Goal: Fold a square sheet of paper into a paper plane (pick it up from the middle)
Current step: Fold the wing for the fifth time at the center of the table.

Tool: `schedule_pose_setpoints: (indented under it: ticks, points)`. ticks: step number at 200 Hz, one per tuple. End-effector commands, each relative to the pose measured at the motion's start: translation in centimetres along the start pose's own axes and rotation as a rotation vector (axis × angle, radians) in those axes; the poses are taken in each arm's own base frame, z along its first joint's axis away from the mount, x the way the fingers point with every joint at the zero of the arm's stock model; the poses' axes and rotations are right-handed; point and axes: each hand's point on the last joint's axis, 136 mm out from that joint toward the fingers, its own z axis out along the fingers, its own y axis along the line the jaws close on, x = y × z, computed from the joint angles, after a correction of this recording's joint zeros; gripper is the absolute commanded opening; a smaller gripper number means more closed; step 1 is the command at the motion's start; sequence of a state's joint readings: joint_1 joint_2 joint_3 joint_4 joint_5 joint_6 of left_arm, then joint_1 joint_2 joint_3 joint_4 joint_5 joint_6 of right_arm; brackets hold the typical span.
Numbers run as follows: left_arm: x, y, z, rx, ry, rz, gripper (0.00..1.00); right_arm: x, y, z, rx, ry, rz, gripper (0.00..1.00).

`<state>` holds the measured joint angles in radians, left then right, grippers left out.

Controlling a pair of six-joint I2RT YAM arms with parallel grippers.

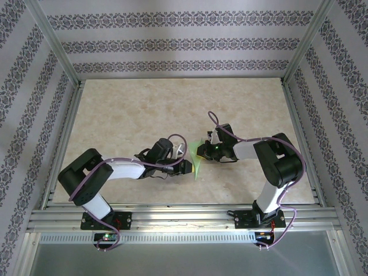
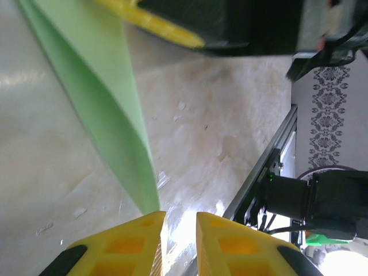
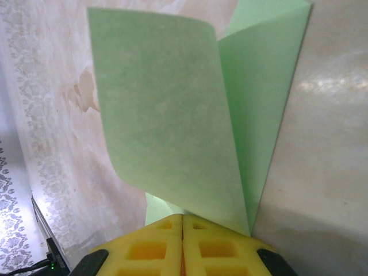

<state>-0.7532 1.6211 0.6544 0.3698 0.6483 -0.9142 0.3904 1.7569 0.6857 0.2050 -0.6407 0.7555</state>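
Beige marbled tabletop (image 1: 144,109), busy patterned wallpaper (image 1: 172,46) all round. Smack in the middle, between the two arms: pale green paper (image 3: 167,115), already doubled over on itself and pinched down at the table top, flaps standing up, not lying flat.

Right gripper (image 3: 183,217): clamped tight, yellow jaws pressed together, bottom of the fold coming straight out from between them. Clearly doing all the holding. Probably pinched low on the crease on purpose, leaving both flaps free for the next fold.

Left gripper (image 2: 179,215): parted just a crack, narrow gap showing between the jaws. Pointed corner of the paper reaching right down to that gap, at the inner edge of one jaw, not squeezed from what can be seen. Touching or just shy of it? Can't tell.

Looks like mid-fold, nowhere near a dart shape yet, just a sheet bent in two with one loose flap curling outward. Tabletop hold presumably down to the hassle of getting jaws under thin paper on a flat table.

Risk from here: floppy sheet, one pinch point, easy to twist and skew the crease. Next move probably needs the left jaws lined up dead on that corner before closing.
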Motion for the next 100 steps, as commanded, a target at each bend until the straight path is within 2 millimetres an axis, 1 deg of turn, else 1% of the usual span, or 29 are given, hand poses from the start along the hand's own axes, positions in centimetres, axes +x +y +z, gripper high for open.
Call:
schedule_pose_setpoints:
  ticks: [1,19,20,39,50,68,100]
  points:
    - [-1.1,-1.3,0.5,-0.021,0.003,0.063,0.17,2.3,-4.7,0.8,0.172,0.048,0.072,0.09]
    - [-2.1,-2.4,1.4,0.003,0.023,0.067,0.14,2.4,-4.7,0.7,0.172,0.051,0.074,0.09]
    - [-2.3,-2.7,1.5,0.008,0.020,0.071,0.14,2.4,-4.7,0.7,0.172,0.050,0.073,0.09]
    - [-3.0,-2.9,2.3,0.006,0.029,0.064,0.11,2.5,-4.7,0.7,0.172,0.048,0.075,0.09]
    - [-3.1,-2.2,2.9,-0.016,0.041,0.054,0.10,2.4,-4.7,0.7,0.172,0.047,0.077,0.09]
    - [-2.9,-1.7,3.7,-0.019,0.066,0.040,0.08,2.3,-4.6,0.7,0.169,0.045,0.074,0.09]
    - [-2.4,-0.4,4.4,-0.043,0.079,0.015,0.06,2.3,-4.5,0.8,0.167,0.046,0.072,0.08]
